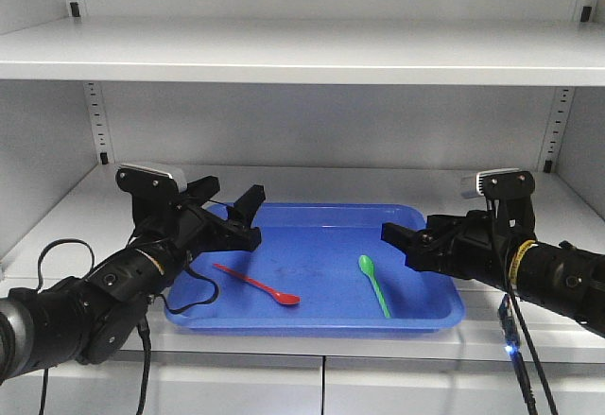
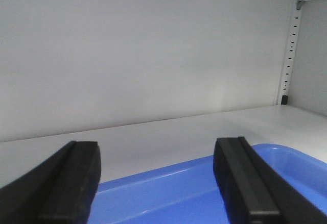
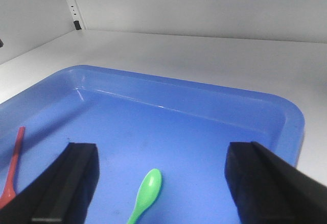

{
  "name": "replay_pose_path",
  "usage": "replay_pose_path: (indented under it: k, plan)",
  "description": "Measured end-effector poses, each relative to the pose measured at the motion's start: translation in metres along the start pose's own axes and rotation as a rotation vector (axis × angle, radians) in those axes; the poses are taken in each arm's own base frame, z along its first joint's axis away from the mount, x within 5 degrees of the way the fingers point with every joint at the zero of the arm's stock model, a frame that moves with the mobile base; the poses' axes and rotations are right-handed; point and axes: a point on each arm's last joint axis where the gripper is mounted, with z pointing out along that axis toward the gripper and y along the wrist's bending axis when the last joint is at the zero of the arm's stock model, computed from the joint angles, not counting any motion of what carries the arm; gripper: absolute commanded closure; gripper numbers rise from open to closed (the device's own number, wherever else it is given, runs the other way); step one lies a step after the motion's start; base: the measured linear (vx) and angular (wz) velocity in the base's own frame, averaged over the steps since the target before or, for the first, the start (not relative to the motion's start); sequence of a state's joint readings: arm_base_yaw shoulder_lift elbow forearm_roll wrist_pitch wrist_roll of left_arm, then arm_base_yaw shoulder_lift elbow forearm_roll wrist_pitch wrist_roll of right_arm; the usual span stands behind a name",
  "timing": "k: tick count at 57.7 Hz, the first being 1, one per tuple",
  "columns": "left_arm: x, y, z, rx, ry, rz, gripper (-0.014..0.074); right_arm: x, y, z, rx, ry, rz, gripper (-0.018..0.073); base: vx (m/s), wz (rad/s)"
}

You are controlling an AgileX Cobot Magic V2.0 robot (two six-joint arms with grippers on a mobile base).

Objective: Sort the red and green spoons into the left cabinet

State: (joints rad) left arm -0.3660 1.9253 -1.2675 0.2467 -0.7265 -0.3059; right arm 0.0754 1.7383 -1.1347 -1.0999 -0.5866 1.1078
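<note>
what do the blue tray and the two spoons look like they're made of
Blue tray: likely molded plastic, glossy, with light streaks on its rounded rim. Red spoon and green spoon: probably plastic too, thin, one uniform bright color each, with a slight sheen on the green bowl.

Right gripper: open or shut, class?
Open: the right gripper shows its fingers wide apart above the green spoon, holding nothing.

I read the blue tray point(image 1: 430, 309) as glossy moulded plastic, light streaking along its rim. The red spoon point(image 1: 257, 285) and green spoon point(image 1: 374, 285) look like smooth plastic with a slight sheen. My gripper fingers point(image 3: 76, 183) appear matt black, rubbery. The white shelf point(image 1: 312, 51) looks smooth, painted, low-gloss.
</note>
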Motion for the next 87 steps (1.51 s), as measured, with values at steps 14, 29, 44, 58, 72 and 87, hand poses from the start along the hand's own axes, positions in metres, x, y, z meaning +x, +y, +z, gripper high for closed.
replay_pose_path:
  k: [14,29,44,58,72,87]
  plan:
    - [0.0,0.0,0.0,0.0,0.001,-0.001,0.0034,0.0,0.0,0.0,0.0,0.0,-0.003,0.0041,0.0,0.0]
    - [-0.001,0.003,-0.001,-0.027,0.012,-0.001,0.0084,0.0,0.0,0.0,0.0,0.0,-0.004,0.0041,0.0,0.0]
    - [-0.022,0.0,-0.06,-0.159,0.151,-0.12,0.0267,0.0,0.0,0.0,0.0,0.0,-0.004,0.0041,0.0,0.0]
    - [-0.035,-0.016,-0.153,-0.173,0.267,0.018,0.0548,0.0,0.0,0.0,0.0,0.001,-0.004,0.0041,0.0,0.0]
    - [-0.047,-0.031,-0.239,-0.155,0.318,0.219,0.0604,0.0,0.0,0.0,0.0,0.001,-0.004,0.0041,0.0,0.0]
    - [-0.015,-0.036,-0.328,-0.213,0.276,0.176,0.0604,0.0,0.0,0.0,0.001,0.001,-0.004,0.0041,0.0,0.0]
